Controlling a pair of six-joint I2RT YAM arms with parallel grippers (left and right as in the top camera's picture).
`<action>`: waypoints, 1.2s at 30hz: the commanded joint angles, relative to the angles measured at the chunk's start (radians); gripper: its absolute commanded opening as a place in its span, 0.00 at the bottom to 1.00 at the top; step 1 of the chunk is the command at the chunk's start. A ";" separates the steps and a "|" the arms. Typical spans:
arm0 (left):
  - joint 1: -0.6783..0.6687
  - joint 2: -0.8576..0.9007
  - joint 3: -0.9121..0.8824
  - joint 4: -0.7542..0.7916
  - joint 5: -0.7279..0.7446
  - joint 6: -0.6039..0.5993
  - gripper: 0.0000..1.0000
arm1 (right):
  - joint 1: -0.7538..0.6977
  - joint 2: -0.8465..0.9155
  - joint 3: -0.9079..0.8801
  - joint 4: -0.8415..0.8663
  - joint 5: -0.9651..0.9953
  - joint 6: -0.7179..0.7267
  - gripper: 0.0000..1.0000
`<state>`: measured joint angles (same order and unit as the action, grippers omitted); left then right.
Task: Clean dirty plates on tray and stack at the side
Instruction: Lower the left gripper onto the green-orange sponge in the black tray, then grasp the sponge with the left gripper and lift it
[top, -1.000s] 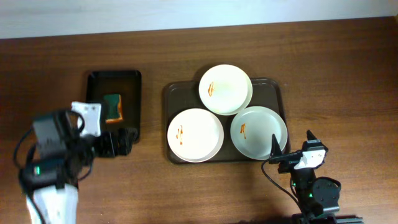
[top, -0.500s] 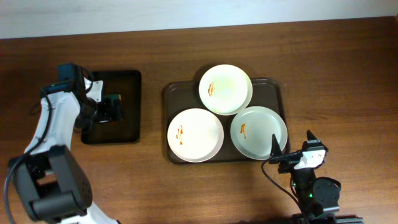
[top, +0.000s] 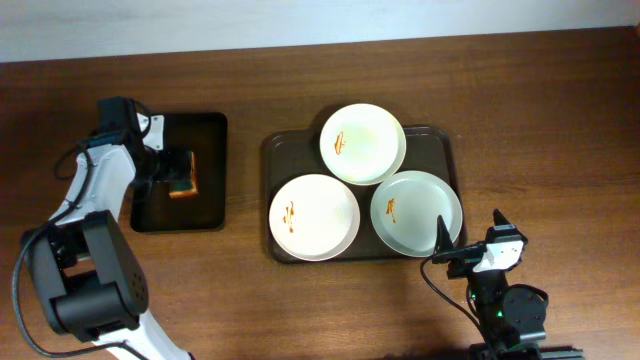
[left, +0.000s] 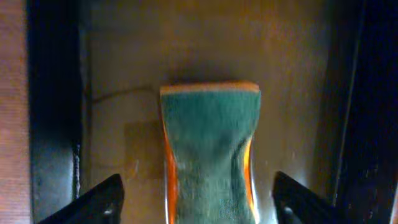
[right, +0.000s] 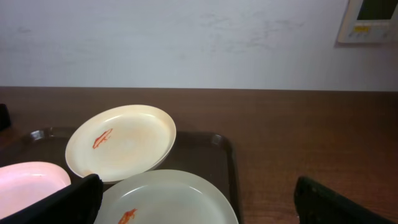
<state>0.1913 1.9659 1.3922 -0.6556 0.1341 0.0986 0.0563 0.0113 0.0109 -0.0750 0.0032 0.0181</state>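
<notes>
Dark brown tray (top: 283, 158) holds all three plates (top: 314, 216), none off it yet. One plate sits far (top: 363, 143), one near-left, one near-right (top: 416, 212). Each shows an orange-brown smear, so by my reading none is wiped and nothing is stacked at the side: the task is barely begun. Count: three plates, one brown tray, one small black tray (top: 207, 124), one green-and-orange sponge (top: 182, 173), two grippers. The left gripper (left: 200, 205) is coming down above the black tray, jaws apart on either side of the sponge with gaps showing, not gripping. The right gripper (top: 468, 228) is spread wide and empty at the near-right plate's front edge. Left to do: grip the sponge, wipe three plates, stack them.
</notes>
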 joint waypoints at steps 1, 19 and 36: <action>-0.002 0.033 0.002 0.016 0.000 -0.004 0.73 | 0.008 -0.005 -0.005 -0.007 0.006 -0.003 0.98; -0.087 0.078 0.000 -0.009 -0.002 0.053 0.75 | 0.008 -0.005 -0.005 -0.007 0.006 -0.003 0.98; -0.088 0.183 0.040 -0.006 -0.157 0.053 0.00 | 0.008 -0.005 -0.005 -0.007 0.006 -0.003 0.98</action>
<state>0.0929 2.0857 1.4189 -0.6415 0.0090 0.1448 0.0563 0.0113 0.0109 -0.0750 0.0032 0.0181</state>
